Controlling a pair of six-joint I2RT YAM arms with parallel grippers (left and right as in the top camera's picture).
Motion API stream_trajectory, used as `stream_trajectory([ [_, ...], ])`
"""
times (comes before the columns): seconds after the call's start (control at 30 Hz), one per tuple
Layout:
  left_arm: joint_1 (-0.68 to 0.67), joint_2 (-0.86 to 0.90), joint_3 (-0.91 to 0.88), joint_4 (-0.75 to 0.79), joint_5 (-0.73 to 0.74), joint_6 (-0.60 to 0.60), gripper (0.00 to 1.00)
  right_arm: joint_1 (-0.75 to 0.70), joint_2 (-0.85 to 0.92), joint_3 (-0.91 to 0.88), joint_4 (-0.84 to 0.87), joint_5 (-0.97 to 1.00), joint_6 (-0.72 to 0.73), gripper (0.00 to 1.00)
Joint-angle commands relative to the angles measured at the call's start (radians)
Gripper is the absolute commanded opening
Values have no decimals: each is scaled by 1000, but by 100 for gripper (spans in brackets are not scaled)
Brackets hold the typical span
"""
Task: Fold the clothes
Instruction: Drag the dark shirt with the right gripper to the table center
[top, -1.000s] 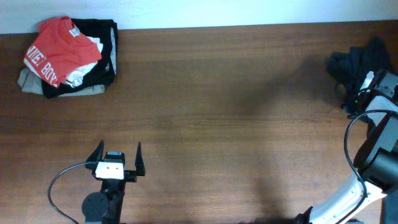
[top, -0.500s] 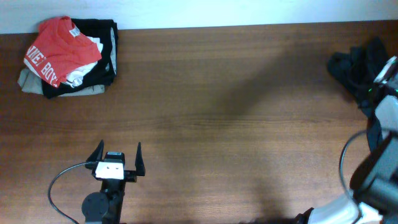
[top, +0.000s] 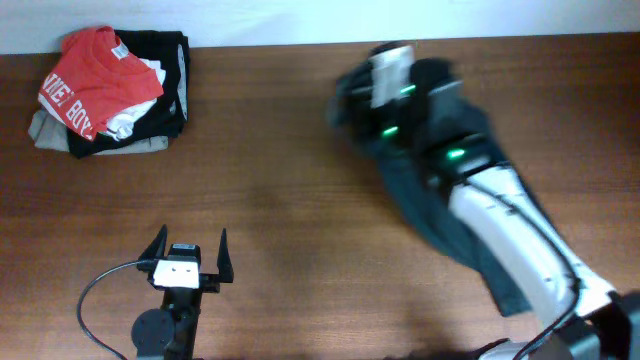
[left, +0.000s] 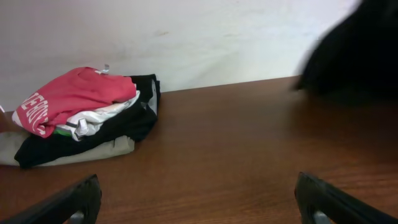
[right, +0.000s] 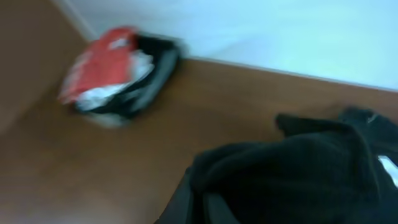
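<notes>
Overhead: T-shirt (top: 412, 198) diag., upper-centre to lower-right

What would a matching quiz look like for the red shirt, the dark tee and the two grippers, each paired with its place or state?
Things:
1 red cloth shirt with white letters
2 soft dark navy-teal T-shirt
3 left gripper
4 right gripper

Places or states:
A shut on dark cloth
B topping the pile of garments, far left
C fingers spread wide, empty
D bunched and blurred, centre-right in the overhead view

Pairs: 1-B; 2-D; 3-C; 4-A
</notes>
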Motion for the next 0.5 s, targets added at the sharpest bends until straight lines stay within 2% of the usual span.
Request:
stream_trajectory([
  [0.0, 5, -5, -3, -5, 1, 16, 99, 177, 33, 10, 40, 6, 113, 4],
  [0.03, 5, -5, -3, -5, 1, 16, 99, 206, 38, 10, 45, 36, 130, 5],
  [0.07, 5, -5, -3, -5, 1, 16, 99, 228, 39, 10, 51, 47, 134, 43],
  [0.13, 5, -5, -3, -5, 1, 16, 99, 229, 39, 10, 50, 37, 134, 31],
  [0.17, 5, -5, -3, -5, 1, 16, 99, 222, 39, 10, 46, 37, 134, 40],
  [0.2, 5, -5, -3, -5, 1, 16, 99, 212, 39, 10, 44, 37, 133, 74],
  [0.23, 5, -5, -3, -5, 1, 16, 99, 193, 37, 10, 40, 37, 133, 99],
  [0.37, 5, -5, -3, -5, 1, 16, 99, 8, 13, 10, -62, 37, 134, 98],
  [0.47, 5, -5, -3, -5, 1, 16, 99, -196, 10, 10, -249, 32, 134, 99],
])
